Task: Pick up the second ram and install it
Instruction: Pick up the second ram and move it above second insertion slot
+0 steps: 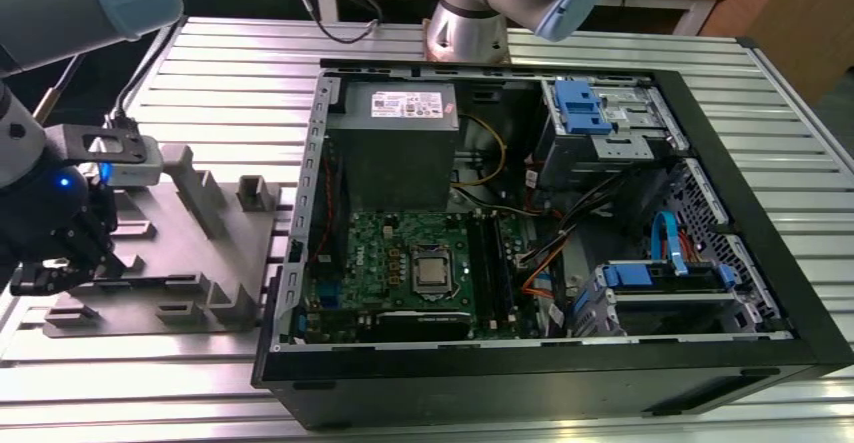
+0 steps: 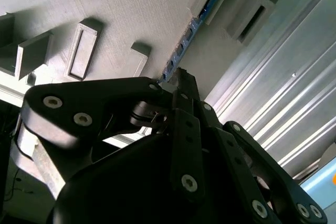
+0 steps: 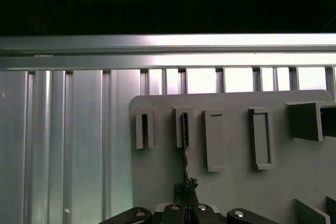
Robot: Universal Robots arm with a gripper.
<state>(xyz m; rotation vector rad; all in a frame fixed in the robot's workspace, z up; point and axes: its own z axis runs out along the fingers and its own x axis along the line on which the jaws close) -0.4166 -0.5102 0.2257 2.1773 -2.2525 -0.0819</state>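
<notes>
One second ram (image 2: 184, 39) is standing edge-on, far end in a grey fixture (image 2: 131, 9) slot | jaws are gripping its near end, narrowly closed around it.

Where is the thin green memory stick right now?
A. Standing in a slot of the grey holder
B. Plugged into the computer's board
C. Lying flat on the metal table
A: in the first wrist view the second ram stands on edge in a slot of the grey fixture, with the gripper pinching its free end.
</notes>
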